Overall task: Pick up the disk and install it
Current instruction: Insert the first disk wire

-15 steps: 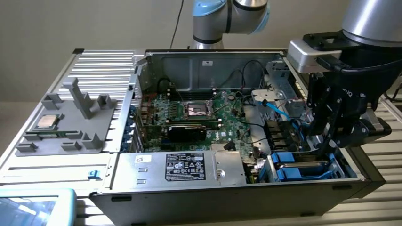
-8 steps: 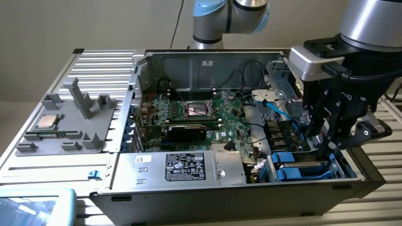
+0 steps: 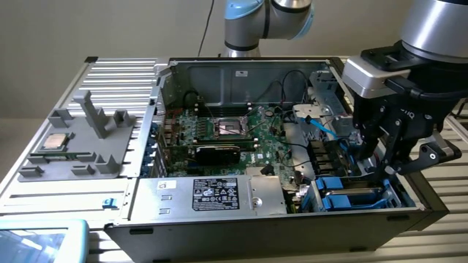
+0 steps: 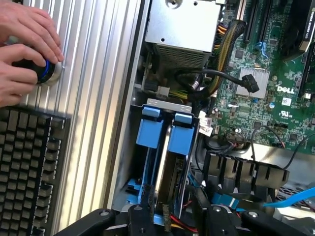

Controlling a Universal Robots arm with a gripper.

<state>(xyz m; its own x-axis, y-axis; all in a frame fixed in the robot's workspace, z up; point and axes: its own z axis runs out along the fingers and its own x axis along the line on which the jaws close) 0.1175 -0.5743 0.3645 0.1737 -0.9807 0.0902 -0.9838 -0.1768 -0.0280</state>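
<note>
The disk [image 4: 173,179] stands on edge in the drive cage at the open computer case's corner, its blue carrier tab [image 4: 181,140] pointing toward the silver power supply. In the exterior view the disk [image 3: 352,198] sits low in the cage, at that view's right. My gripper [image 4: 178,220] is lowered over the disk's other end, with its black fingers [image 4: 140,216] apart on either side of the disk. I cannot tell whether they touch it. In the exterior view my gripper [image 3: 380,163] reaches down into the cage.
A second blue carrier [image 4: 149,128] fills the neighbouring slot. Cables [image 4: 216,76] and the motherboard [image 3: 234,131] lie beside the cage. The power supply [image 3: 216,192] fills the case's front. A person's hands [image 4: 24,44] rest on a knob near a keyboard [image 4: 24,172]. A grey holder with a chip [image 3: 55,141] sits outside.
</note>
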